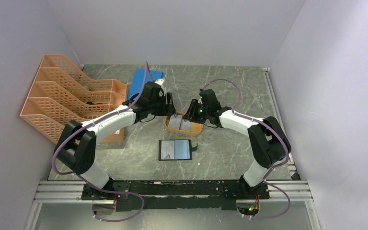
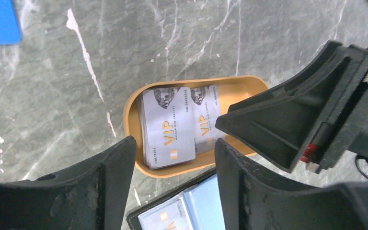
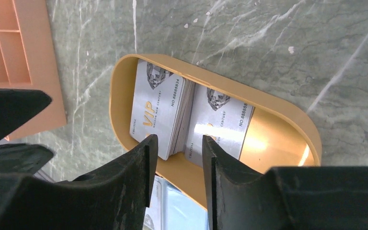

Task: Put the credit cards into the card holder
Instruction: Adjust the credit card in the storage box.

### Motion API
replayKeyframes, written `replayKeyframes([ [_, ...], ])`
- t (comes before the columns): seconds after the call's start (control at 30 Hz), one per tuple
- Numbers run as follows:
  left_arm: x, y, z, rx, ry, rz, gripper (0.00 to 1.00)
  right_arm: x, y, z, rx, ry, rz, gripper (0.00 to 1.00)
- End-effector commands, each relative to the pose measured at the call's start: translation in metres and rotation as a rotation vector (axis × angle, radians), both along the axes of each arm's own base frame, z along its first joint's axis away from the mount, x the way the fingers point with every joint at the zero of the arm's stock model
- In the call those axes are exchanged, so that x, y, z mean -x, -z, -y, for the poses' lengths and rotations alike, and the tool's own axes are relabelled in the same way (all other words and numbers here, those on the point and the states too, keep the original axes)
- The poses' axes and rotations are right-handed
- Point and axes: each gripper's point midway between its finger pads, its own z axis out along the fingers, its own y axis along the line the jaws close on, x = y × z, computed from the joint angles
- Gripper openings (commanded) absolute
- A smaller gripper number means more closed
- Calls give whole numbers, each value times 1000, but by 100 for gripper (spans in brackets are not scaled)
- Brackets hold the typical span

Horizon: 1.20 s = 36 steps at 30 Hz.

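Grey marble table (image 1: 230, 81) bears an orange dish (image 2: 196, 80) of credit cards (image 2: 167, 124) — left pincer (image 2: 174, 143) and right pincer (image 3: 179, 140) both spread, empty.

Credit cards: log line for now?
credit cards: in orange dish | card holder: open | left claw: open, empty | right claw: open, empty
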Motion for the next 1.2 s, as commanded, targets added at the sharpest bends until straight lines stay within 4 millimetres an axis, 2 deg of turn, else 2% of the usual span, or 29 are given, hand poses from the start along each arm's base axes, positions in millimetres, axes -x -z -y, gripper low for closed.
replayKeyframes([
  [0.0,-9,6,8,-66,25,27,57,-1,-7,14,30,59,26,41],
  [0.13,-18,18,-8,-178,-19,28,36,1,-9,18,41,62,34,37],
  [0.27,-22,27,-19,-262,-33,28,26,3,-9,18,39,55,37,37],
  [0.43,-17,17,8,-150,49,52,22,4,-6,18,36,54,31,36],
  [0.53,-14,24,19,-165,74,27,21,4,-7,19,38,55,34,36],
  [0.67,-15,36,19,-187,65,4,27,6,-9,19,37,51,38,37],
  [0.77,-13,45,20,-188,66,-20,41,7,-9,18,30,45,36,39],
  [0.87,-11,53,21,-188,69,-42,50,8,-9,17,26,42,34,41],
  [1.17,-10,73,21,-210,67,-88,64,7,-8,16,24,43,30,43],
])
